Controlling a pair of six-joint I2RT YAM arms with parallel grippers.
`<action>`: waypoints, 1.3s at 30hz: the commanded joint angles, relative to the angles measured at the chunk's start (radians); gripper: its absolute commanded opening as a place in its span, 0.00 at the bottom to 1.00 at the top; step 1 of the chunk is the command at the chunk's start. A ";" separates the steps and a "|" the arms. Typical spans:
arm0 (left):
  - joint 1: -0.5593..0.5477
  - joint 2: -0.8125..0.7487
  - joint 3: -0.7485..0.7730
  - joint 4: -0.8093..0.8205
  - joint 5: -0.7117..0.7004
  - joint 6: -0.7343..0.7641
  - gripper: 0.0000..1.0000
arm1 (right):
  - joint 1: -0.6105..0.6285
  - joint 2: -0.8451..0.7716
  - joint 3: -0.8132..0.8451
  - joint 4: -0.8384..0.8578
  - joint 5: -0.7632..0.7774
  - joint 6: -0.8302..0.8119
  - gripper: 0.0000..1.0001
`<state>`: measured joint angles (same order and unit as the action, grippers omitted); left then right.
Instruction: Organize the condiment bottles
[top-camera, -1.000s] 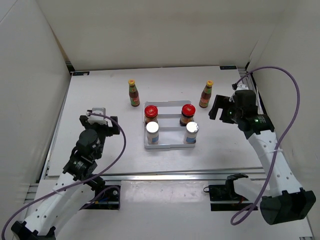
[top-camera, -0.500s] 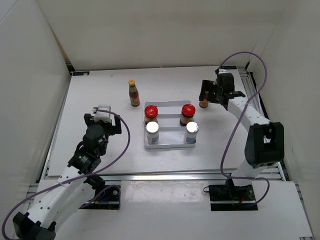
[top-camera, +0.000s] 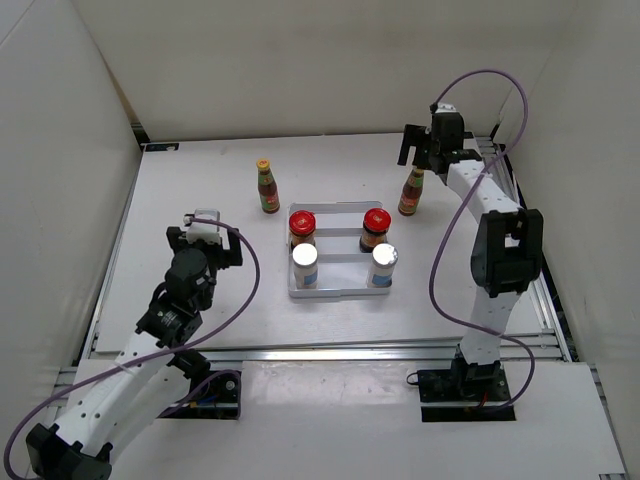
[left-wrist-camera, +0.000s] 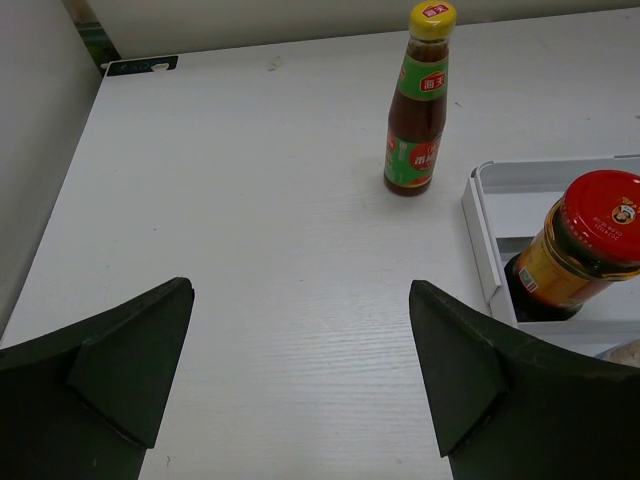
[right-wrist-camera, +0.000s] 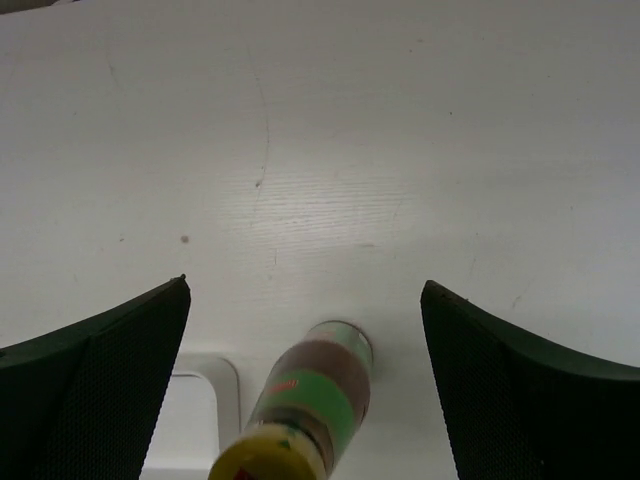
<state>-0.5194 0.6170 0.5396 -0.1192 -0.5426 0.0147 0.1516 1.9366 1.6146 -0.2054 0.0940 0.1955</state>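
Two slim dark bottles with yellow caps stand on the table: one at the back left (top-camera: 267, 187), also in the left wrist view (left-wrist-camera: 417, 110), and one at the back right (top-camera: 412, 190). Two red-lidded jars (top-camera: 302, 228) (top-camera: 376, 228) and two silver-capped shakers (top-camera: 305, 265) (top-camera: 383, 265) stand in the white tray (top-camera: 340, 293). My right gripper (top-camera: 425, 158) is open, above and just behind the right slim bottle (right-wrist-camera: 315, 400), which shows between its open jaws. My left gripper (top-camera: 204, 235) is open and empty, left of the tray, facing the left slim bottle.
White walls close in the table at the back and both sides. The tray's rim (left-wrist-camera: 480, 215) with a red-lidded jar (left-wrist-camera: 585, 250) lies to the right of my left gripper (left-wrist-camera: 300, 284). A tray corner (right-wrist-camera: 195, 400) shows beside the right bottle.
My right arm has swung from the right of the table back and inward, coming over the right slim bottle. My left gripper has shifted slightly forward. No bottle has moved.
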 joint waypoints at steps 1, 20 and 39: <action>-0.001 -0.013 0.013 0.016 -0.025 -0.010 1.00 | -0.004 0.064 0.089 -0.043 0.007 -0.019 0.98; -0.001 -0.023 0.013 0.016 -0.034 -0.010 1.00 | 0.005 0.070 0.082 -0.089 0.047 0.015 0.41; -0.001 -0.014 0.013 0.016 -0.034 -0.010 1.00 | 0.005 0.079 0.244 -0.239 0.047 0.024 0.11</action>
<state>-0.5190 0.6060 0.5392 -0.1184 -0.5617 0.0109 0.1574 2.0193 1.7741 -0.4335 0.1436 0.2207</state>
